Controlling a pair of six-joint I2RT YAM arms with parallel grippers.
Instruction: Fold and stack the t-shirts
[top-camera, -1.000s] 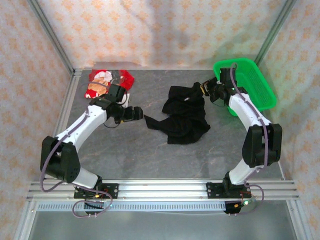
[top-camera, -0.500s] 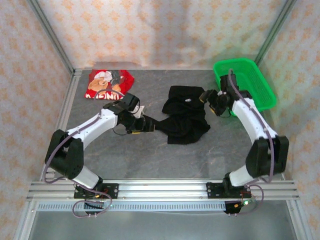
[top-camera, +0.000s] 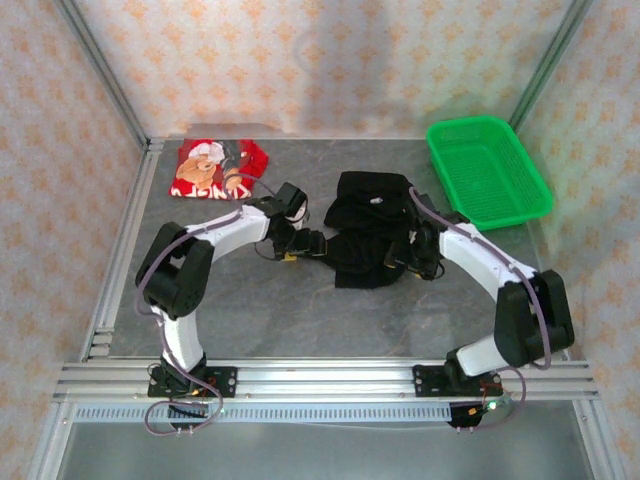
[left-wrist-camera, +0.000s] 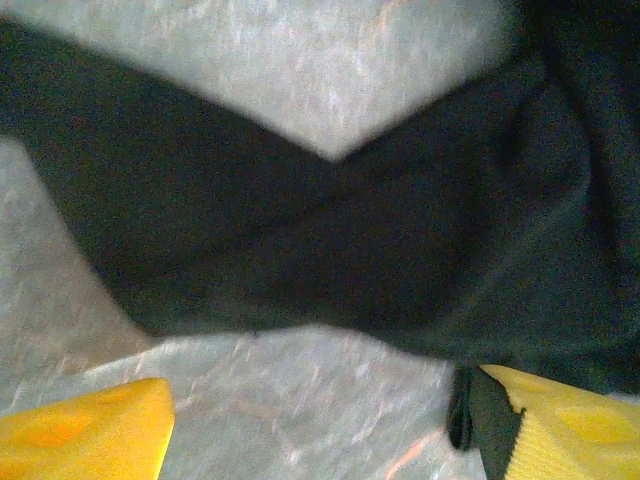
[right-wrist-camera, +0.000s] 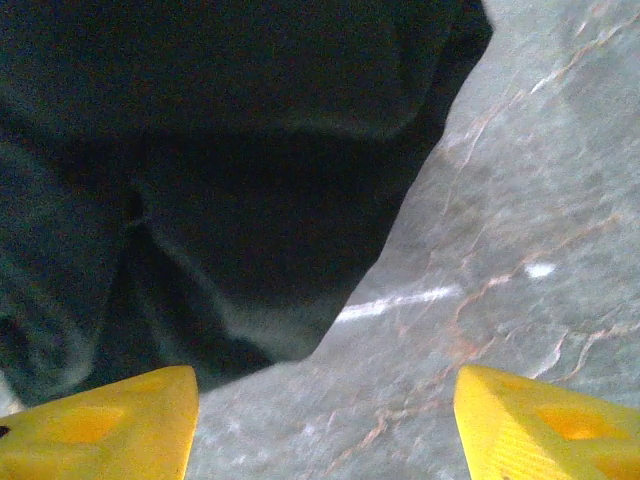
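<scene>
At the middle of the bench the black t-shirt lies crumpled; the left fingers stand spread at its left-hand flap, the right fingers spread wide over its opposite edge, neither holding anything, probably poised to pull it flat; the red t-shirt waits near the far-left corner, seemingly folded.

No legible text anywhere. White block lettering under the cartoon figure on the red t-shirt, lying at the far left of the table, too small and blurred to read. A tiny pale patch near the top of the black t-shirt, perhaps a label, likewise too small to make out.
</scene>
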